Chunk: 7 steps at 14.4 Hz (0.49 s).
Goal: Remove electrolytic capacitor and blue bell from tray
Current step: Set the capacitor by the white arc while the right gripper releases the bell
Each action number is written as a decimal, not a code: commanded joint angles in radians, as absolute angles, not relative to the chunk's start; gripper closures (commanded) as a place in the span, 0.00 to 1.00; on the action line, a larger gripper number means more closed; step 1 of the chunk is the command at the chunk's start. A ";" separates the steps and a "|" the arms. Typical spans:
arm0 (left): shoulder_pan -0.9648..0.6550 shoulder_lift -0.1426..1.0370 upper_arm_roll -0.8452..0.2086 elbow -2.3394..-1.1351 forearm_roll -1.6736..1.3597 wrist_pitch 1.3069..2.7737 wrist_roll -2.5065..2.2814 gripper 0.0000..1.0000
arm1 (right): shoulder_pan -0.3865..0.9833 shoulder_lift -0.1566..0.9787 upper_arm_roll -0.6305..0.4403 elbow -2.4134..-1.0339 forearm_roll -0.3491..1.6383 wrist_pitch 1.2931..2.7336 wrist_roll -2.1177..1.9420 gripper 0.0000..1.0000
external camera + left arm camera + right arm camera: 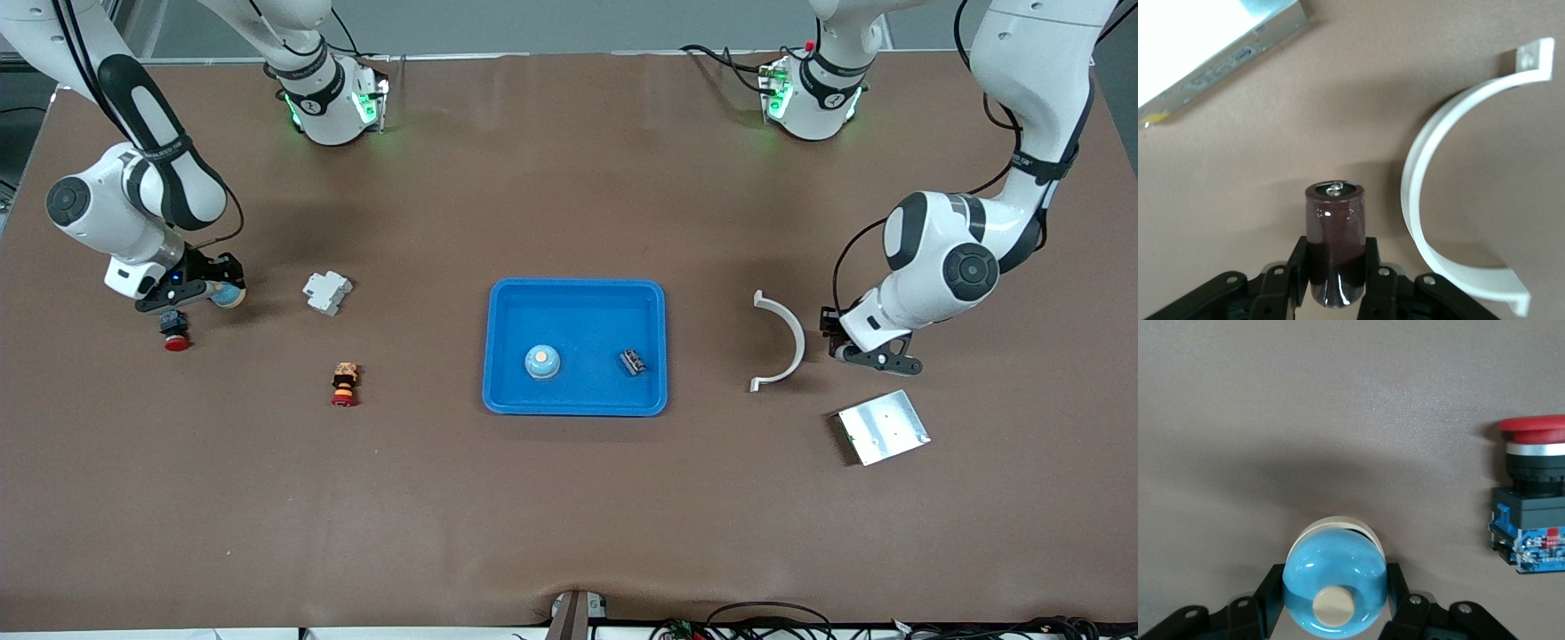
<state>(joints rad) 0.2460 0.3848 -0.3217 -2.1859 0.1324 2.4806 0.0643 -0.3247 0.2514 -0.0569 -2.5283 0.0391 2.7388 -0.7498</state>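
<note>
The left gripper (1337, 280) is low over the table (569, 498), near the left arm's end. Its fingers (1297, 267) squeeze a dark capacitor (1335, 243), one on each side. A curved white bracket (782, 342) lies just beside it, toward the tray. A flat metal plate (883, 428) lies on the table, nearer to the front camera.

The right gripper (1331, 610) is low over the table, near the right arm's end. Its fingers (1268, 600) hold a blue bell (1333, 600) with a cream knob on top. A red push button (1531, 497) lies on its side close by.

A blue tray (574, 298) sits in the middle of the table. In it are another blue bell (541, 362) and a small dark part (632, 362), a little apart. Between the tray and the right gripper are a white block (326, 292) and a small red and orange button (344, 384), which is nearer to the front camera.
</note>
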 commanded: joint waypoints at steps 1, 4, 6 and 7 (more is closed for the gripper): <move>0.265 0.419 -0.331 -2.178 0.187 2.536 0.054 0.96 | -0.333 0.259 -0.043 -2.516 0.080 2.743 -0.761 0.01; 0.276 0.443 -0.330 -2.175 0.233 2.562 0.046 0.96 | -0.325 0.256 -0.043 -2.513 0.081 2.727 -0.758 0.00; 0.278 0.457 -0.328 -2.171 0.267 2.577 0.022 0.96 | -0.327 0.230 -0.022 -2.497 0.081 2.656 -0.756 0.00; 0.288 0.459 -0.328 -2.171 0.284 2.577 0.017 0.93 | -0.325 0.204 -0.017 -2.470 0.084 2.578 -0.753 0.00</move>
